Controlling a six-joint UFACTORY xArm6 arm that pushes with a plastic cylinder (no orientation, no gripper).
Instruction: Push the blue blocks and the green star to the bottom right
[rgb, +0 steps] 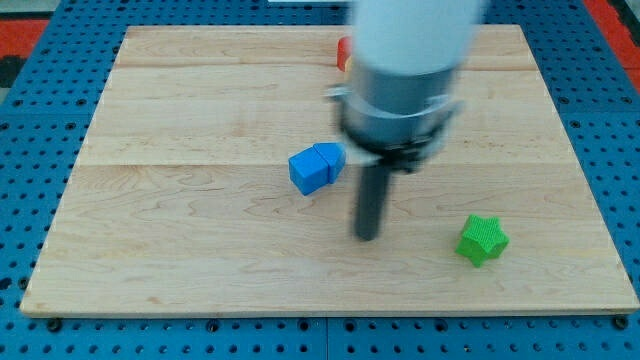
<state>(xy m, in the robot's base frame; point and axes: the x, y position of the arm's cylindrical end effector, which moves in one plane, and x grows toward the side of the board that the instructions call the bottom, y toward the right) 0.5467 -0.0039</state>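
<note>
Two blue blocks sit touching near the board's middle: a blue cube (309, 172) and a smaller blue block (329, 157) at its upper right. The green star (483, 239) lies toward the view's bottom right. My tip (368, 237) moves just above the board below and to the right of the blue blocks, apart from them, and well to the left of the green star. The arm's wide body (405, 70) hangs above the rod and hides part of the board behind it.
A red block (343, 54) peeks out at the view's top, mostly hidden behind the arm. The wooden board (180, 220) lies on a blue perforated table (30, 120), with its edges near on every side.
</note>
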